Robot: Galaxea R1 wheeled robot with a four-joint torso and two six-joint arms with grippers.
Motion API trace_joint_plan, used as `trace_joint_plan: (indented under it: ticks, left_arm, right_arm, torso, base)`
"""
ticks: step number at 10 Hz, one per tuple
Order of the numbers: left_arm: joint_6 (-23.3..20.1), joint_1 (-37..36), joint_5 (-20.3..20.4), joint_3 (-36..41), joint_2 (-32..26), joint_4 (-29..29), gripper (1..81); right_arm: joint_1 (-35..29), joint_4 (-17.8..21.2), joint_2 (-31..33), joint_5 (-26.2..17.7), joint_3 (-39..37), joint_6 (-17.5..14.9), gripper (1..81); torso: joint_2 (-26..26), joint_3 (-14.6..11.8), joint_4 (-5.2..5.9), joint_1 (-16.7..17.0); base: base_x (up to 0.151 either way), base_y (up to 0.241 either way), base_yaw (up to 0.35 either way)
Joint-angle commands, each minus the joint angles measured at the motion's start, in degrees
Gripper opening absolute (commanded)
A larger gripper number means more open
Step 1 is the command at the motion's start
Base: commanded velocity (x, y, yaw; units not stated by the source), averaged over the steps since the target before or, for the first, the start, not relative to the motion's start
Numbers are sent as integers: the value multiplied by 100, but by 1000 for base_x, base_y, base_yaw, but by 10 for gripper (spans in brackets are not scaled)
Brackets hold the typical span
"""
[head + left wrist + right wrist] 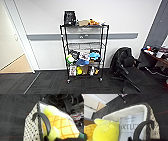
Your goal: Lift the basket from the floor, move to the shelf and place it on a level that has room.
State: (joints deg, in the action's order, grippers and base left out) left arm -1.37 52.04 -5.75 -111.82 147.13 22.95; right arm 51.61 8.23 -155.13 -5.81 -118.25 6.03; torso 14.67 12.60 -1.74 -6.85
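From where I steer, the basket (32, 130) hangs between both wrists above the carpet floor (12, 112), a dark handle (43, 120) close to each hand, grip state untellable, with the shelf (83, 52) straight ahead, its second level (85, 43) bare.

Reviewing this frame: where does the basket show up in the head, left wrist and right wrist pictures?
Head view: I cannot find the basket; the shelf stands ahead on the floor.
Left wrist view: the basket runs up the middle, plush toy inside, dark handle arching over its rim.
Right wrist view: the basket, seen from its other end.
Shared landmark: the yellow plush toy.
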Motion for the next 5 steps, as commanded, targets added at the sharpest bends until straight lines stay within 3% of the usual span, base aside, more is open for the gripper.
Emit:
trace_joint_plan:
  ticks: [1, 5]
  left_arm:
    - [31, -796, -189, 345, -16, 139, 10]
    - [31, -804, -189, 345, -25, 139, 10]
  right_arm:
    - [-735, 65, -39, -78, 303, 12, 10]
    - [-718, 74, -39, -78, 286, 12, 10]
  torso:
    - [0, 0, 0, 0]
    - [5, -5, 0, 13]
  base:
    - [0, 0, 0]
    - [124, 0, 0]
